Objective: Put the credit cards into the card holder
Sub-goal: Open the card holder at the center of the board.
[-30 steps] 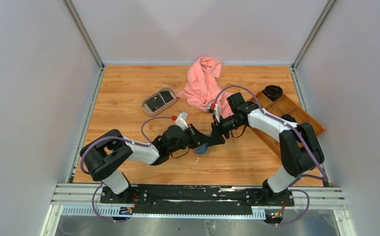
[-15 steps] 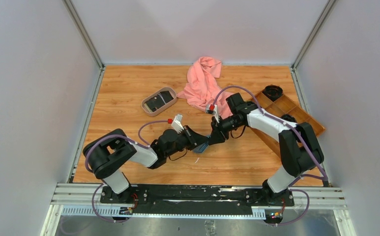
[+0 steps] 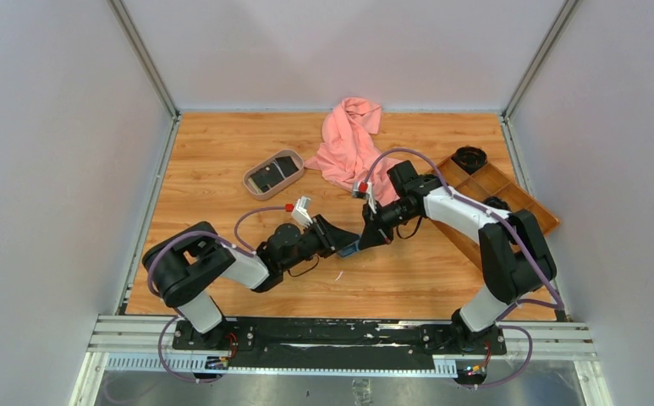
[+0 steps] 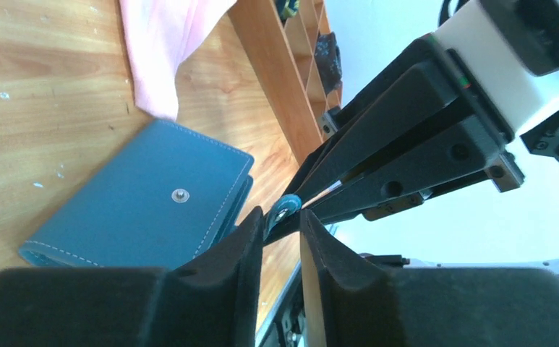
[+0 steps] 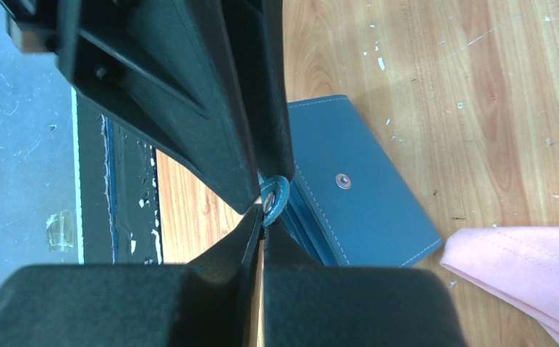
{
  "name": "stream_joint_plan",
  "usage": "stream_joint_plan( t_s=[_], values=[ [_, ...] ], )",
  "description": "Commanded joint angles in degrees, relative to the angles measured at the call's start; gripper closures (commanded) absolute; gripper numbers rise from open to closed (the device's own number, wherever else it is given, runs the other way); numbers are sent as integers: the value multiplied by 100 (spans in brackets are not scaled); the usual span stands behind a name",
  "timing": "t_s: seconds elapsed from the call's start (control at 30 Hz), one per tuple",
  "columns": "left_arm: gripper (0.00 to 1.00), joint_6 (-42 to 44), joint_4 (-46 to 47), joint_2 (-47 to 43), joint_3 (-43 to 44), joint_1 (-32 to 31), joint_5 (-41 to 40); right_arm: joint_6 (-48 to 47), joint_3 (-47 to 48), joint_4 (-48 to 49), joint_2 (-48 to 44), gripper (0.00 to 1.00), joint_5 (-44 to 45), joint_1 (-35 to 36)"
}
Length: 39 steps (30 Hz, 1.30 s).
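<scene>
While the card holder (image 5: pixel 363 206) hangs folded above the table (image 3: pixel 222 144), between the two arms and near the front middle, we find no card in or on it. Its snap stud faces up and bare; the tab clasp (image 5: pixel 272 196) is off the stud and raised at the holder's edge.

The right gripper (image 5: pixel 263 218) is pinched tight on that tab, fingertips together. The left gripper (image 4: pixel 282 218) meets it head on, its jaws a narrow gap apart on either side of the tab; we see no grip there.

The credit cards (image 3: pixel 272 178), dark ones as far as the top view tells, sit in the oval tray (image 3: pixel 250 175), well apart from the holder. A pink cloth (image 3: pixel 348 144) lies just beside the holder, and a wooden compartment tray (image 3: pixel 497 188) stands at the right edge.

We judge the step in hand to be opening the holder; the loading of cards has not begun. The next move calls for the tab to be drawn up and over so the front leaf swings open. The left jaws must pin or hold the lower leaf, as the whole wallet is already lifted.
</scene>
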Motion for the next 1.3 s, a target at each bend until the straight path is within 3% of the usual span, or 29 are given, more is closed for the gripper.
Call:
stream_joint_plan(
  t_s=[0.0, 0.3, 0.43, 0.53, 0.6, 0.8, 1.0, 1.17, 1.27],
  values=[
    [64, 850, -309, -669, -175, 101, -4, -276, 140, -307, 0, 100, -63, 121],
    [35, 4367, -3554, -3140, -177, 113, -282, -807, 165, -604, -94, 100, 40, 120],
    [24, 5510, -3706, -3516, -463, 113, -395, -1044, 145, -687, -202, 100, 73, 118],
    [9, 6005, -3706, -3345, -470, 113, -348, -1223, 125, -734, -250, 100, 77, 116],
    [5, 6375, -3705, -3096, -358, 113, -34, -1300, 125, -789, -245, 100, 48, 122],
    [6, 7226, -3698, -2244, 146, 105, 665, -1367, 145, -851, -221, 100, 14, 122],
    [9, 7282, -3697, -1614, 593, 104, 892, -1380, 162, -876, -169, 100, 19, 122],
    [20, 7284, -3697, -1196, 836, 111, 790, -1389, 162, -875, -172, 100, 29, 119],
    [33, 7263, -3699, -1049, 916, 110, 716, -1405, 161, -894, -148, 100, 4, 121]
  ],
)
